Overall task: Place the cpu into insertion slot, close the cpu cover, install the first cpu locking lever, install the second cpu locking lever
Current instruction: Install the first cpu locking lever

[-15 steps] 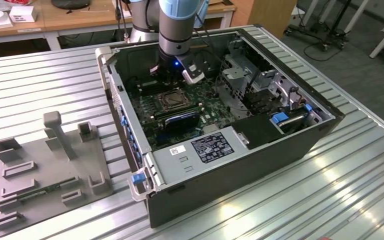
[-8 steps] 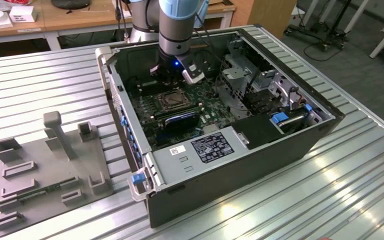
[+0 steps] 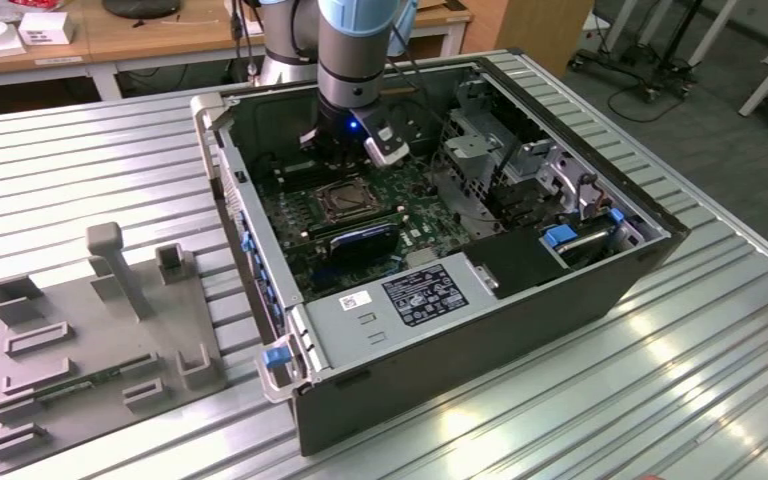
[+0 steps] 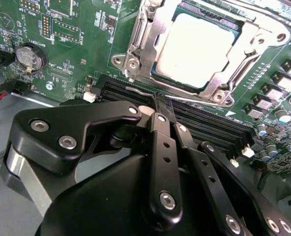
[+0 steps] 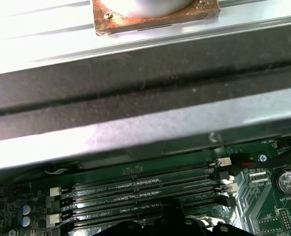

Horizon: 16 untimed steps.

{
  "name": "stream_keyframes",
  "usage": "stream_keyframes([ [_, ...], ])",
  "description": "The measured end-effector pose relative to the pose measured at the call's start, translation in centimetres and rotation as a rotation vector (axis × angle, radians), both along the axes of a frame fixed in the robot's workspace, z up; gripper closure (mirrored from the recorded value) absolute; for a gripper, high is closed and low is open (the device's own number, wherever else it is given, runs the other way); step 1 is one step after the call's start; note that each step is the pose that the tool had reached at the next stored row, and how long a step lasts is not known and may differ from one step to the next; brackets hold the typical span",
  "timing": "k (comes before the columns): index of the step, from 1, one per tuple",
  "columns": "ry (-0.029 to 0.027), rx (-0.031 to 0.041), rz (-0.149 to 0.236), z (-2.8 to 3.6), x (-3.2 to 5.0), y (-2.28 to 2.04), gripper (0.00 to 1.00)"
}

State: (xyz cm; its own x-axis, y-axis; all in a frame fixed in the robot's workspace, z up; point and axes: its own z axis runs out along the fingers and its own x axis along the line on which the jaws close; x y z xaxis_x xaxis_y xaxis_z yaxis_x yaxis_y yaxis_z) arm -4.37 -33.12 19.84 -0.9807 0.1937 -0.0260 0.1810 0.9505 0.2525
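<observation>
In the second wrist view the pale cpu (image 4: 197,49) lies flat in the insertion slot (image 4: 219,93). The silvery cpu cover (image 4: 140,34) is folded down around it. A thin metal locking lever (image 4: 137,90) runs along the socket's edge nearest my gripper (image 4: 160,101). The black fingers are shut together, and their tips are at that lever's end; I cannot tell whether they pinch it. In the exterior view the gripper (image 3: 341,158) reaches down into the open computer case, just behind the insertion slot (image 3: 345,199).
Long black memory slots (image 4: 204,125) lie between the gripper and the socket, and appear also in the first wrist view (image 5: 135,189). The case wall (image 5: 135,83) rises close behind. A drive cage (image 3: 491,150) stands to the exterior view's right. A grey fixture plate (image 3: 91,340) lies outside the case.
</observation>
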Motion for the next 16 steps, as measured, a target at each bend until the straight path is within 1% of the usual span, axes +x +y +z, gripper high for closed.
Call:
stream_keyframes([
  [5, 0.0002, -0.0003, -0.004, 0.02, 0.0, -0.01, 0.89],
  [9, 0.0003, -0.0005, -0.048, 0.02, 0.0, -0.01, 0.89],
  [16, 0.0003, -0.0005, -0.055, 0.02, -0.02, 0.06, 0.89],
])
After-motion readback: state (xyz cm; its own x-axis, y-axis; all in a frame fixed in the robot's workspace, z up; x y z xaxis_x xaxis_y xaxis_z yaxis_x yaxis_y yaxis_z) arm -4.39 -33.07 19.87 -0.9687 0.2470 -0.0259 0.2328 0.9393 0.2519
